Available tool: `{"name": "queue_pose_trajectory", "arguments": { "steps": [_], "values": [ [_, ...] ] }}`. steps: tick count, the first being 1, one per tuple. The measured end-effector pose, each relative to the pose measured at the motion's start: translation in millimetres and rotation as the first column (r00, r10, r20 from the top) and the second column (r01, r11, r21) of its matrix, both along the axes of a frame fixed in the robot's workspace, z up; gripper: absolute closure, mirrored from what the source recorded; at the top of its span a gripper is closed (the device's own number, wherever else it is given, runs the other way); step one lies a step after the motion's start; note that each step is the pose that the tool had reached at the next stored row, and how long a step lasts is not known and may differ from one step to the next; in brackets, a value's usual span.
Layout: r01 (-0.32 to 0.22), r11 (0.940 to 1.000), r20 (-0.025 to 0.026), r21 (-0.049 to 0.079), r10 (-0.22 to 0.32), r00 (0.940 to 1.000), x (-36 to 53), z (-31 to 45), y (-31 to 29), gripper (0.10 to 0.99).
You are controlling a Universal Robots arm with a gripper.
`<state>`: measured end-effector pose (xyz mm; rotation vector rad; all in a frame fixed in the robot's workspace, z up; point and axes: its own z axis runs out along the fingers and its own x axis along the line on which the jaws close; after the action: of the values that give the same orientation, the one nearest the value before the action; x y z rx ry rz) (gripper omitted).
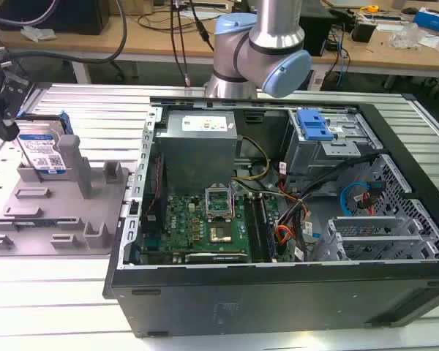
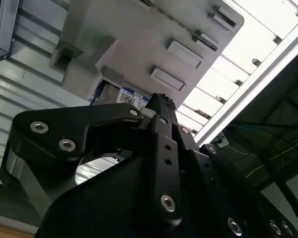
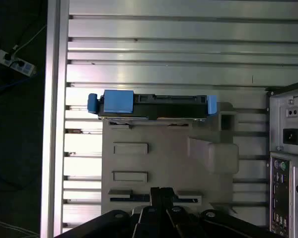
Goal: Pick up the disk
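While silver disk [image 1: 41,152] stands in grey plastic fixture [image 1: 66,219], blk pincer [image 3: 161,190] is narrow.

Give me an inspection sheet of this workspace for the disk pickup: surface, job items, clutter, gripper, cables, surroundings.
Surface: ribbed metal table.
Job's things: disk stands on edge in the grey fixture, not held.
Clutter: open computer case beside the fixture, on the exterior view's right.
Gripper: gripper shut, over the fixture, apart from the disk.
Cables: black cables hang at the bench behind; wires inside the case.
Surroundings: wooden bench with equipment; power strip on the floor.
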<state>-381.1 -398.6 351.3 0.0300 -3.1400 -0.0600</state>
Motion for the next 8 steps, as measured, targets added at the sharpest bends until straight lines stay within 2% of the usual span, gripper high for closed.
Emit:
{"name": "queue_pose_trajectory", "arguments": {
  "steps": [8],
  "values": [
    [-0.002, 1.0, 0.0, 0.0, 0.002, 1.0, 0.0, 0.0, 0.0, 0.98]
  ]
}}
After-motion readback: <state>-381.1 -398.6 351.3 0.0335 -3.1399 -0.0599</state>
